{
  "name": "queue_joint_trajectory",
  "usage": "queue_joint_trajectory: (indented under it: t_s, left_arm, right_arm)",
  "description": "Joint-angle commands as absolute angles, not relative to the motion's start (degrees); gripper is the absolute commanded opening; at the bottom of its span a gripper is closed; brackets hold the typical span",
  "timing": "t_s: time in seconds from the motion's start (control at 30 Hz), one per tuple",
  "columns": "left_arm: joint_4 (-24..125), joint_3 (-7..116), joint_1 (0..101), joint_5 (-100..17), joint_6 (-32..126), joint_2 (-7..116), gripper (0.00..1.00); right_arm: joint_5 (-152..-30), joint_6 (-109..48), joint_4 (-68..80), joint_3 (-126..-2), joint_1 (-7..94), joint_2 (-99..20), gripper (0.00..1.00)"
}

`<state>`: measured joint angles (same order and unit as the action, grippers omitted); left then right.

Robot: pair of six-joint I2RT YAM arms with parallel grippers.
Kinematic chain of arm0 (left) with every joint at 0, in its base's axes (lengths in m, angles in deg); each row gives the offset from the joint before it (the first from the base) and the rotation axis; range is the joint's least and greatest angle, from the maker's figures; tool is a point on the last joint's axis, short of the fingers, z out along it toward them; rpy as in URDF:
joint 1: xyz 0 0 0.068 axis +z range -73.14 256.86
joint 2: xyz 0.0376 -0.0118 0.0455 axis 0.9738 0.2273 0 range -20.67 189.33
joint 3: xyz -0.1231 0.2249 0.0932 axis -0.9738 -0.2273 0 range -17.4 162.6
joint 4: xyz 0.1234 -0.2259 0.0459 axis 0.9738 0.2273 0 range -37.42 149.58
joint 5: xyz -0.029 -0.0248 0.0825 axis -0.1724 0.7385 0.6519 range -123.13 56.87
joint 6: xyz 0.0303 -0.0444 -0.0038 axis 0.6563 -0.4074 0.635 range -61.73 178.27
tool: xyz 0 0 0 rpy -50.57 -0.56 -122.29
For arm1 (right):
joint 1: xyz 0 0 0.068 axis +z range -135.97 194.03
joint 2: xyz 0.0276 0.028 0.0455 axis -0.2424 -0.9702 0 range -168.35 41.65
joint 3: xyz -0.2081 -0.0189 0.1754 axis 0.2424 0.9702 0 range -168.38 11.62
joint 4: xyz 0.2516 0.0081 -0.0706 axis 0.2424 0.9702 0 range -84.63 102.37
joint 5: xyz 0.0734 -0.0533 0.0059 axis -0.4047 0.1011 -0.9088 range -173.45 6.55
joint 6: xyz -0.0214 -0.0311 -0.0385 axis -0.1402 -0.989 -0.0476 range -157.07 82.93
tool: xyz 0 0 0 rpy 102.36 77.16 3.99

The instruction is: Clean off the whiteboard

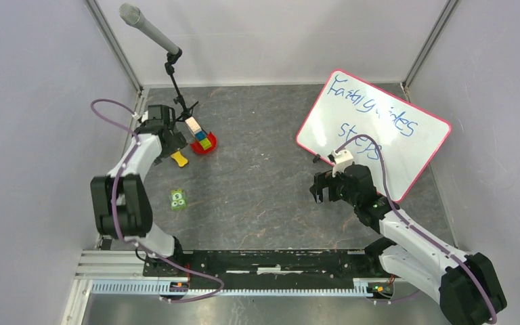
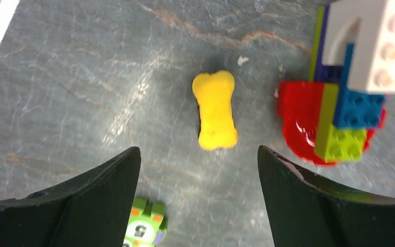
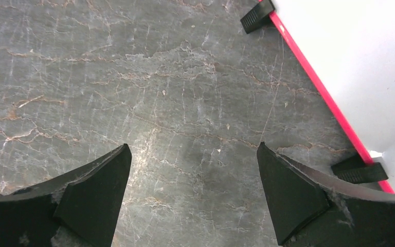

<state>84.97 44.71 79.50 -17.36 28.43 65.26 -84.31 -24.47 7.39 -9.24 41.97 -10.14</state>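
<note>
Whiteboard (image 1: 379, 128) unerased, blue writing intact.
Right gripper (image 3: 193, 149) released beside its frame; left gripper (image 2: 198, 152) released above yellow bone-shaped toy (image 2: 216, 110).

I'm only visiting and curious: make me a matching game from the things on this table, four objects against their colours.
Things:
1 whiteboard
2 bone-shaped toy
3 microphone
4 numbered tile

Colours:
A green
B pink-red frame, blue writing
C grey head, black stand
D yellow

Pairs: 1-B, 2-D, 3-C, 4-A
</note>
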Motion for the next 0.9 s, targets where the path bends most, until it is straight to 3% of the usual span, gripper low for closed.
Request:
queue_joint_trajectory:
  t_s: [0.0,0.1,0.6,0.87]
  left_arm:
    - [88.7,53.2,79.6,-14.6,25.1,75.5,0.85]
    - [91.2,58.5,79.8,-15.5,22.7,81.9,0.76]
    - [92.7,56.2,79.8,-15.0,14.3,85.7,0.72]
    - [91.7,56.2,79.8,-16.9,15.8,87.8,0.6]
  right_arm:
    - [-83.8,-26.2,8.8,-12.3,42.4,-8.2,0.98]
    - [-81.5,-26.3,10.5,-12.6,42.4,-7.0,0.98]
    - [-78.1,-26.6,12.9,-13.8,42.4,-6.7,0.98]
    - [-76.4,-26.4,13.8,-13.5,42.4,-6.0,0.98]
